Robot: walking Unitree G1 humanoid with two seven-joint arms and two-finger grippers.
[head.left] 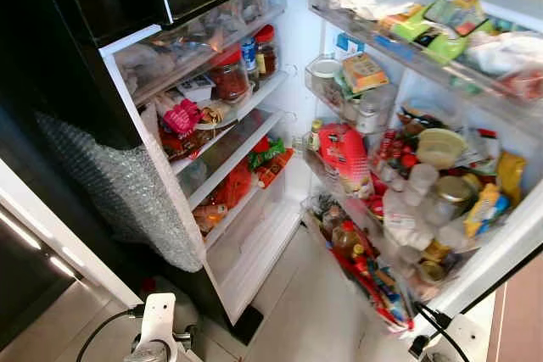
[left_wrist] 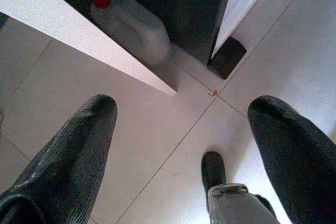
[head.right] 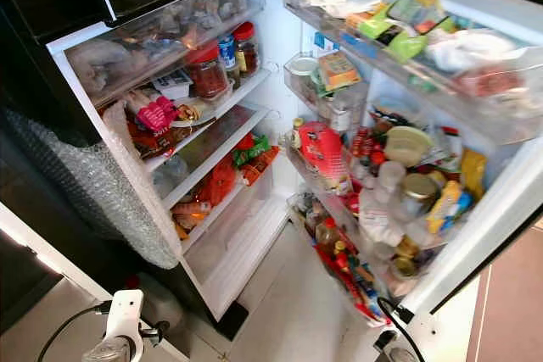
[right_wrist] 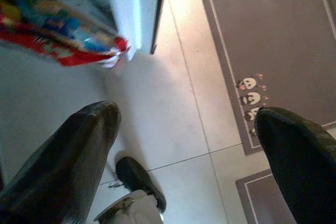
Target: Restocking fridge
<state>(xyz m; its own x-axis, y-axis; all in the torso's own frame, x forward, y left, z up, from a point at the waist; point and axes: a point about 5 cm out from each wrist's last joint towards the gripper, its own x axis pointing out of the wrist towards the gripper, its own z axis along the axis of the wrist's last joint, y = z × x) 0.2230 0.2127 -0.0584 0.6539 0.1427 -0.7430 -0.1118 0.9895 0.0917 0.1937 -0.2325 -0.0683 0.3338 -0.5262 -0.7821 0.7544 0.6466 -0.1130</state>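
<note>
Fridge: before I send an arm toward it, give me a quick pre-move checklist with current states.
1. Fridge door open: ok.
2. Left gripper open and empty, hanging over floor tiles: ok.
3. Right gripper open and empty, above the floor beside a grey rug: ok.
4. Item to restock in hand: not ok, neither gripper holds anything.
5. Free shelf space: ok, the lower shelf looks bare.
6. Door bins: not ok, crowded; a red packet overhangs the lowest one.

The door-shelf goods (head.left: 441, 167) at the right of the frame smear into blur, labels unreadable. A red packet (right_wrist: 58, 35) is blurred at the upper left. The top shelf's contents (head.left: 182, 44) sit vague behind frosted plastic.
</note>
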